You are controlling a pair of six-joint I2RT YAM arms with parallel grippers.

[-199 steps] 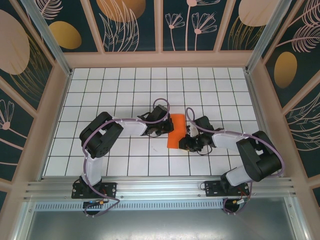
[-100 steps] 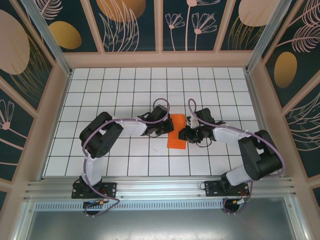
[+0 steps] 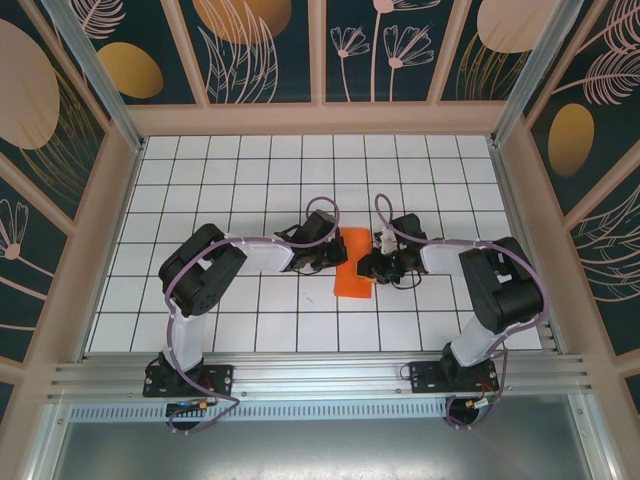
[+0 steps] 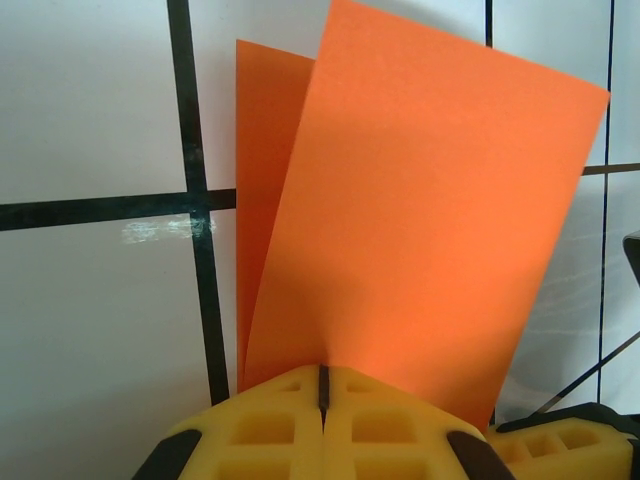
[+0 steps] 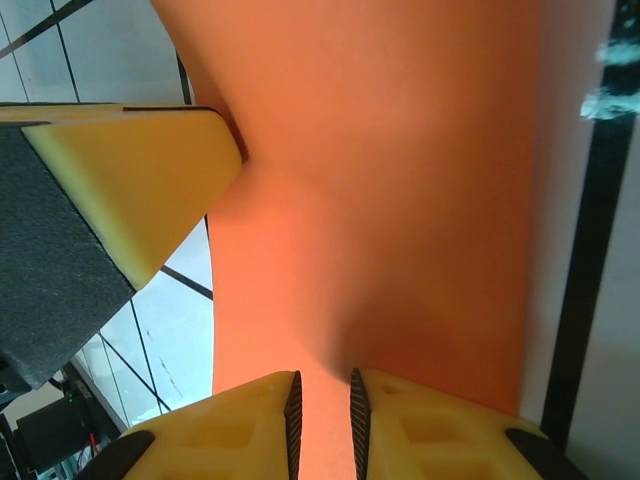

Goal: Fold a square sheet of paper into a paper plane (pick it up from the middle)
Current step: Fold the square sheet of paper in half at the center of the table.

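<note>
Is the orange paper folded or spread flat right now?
Folded: the orange paper shows two layers splaying apart from where the left gripper pinches them.

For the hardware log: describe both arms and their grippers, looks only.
The left arm and right arm have black joint housings, white links and a mauve cable looping along each. The left gripper and right gripper carry yellow pads with grid-like recesses.

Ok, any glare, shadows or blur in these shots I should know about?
Left wrist view: sharp, a glare smear on the black grid line, a shadow on the orange sheet above the left hand. Right wrist view: similar glare at top right, dark shading low on the sheet. Top external view: even light, frame posts splayed by the lens.
</note>
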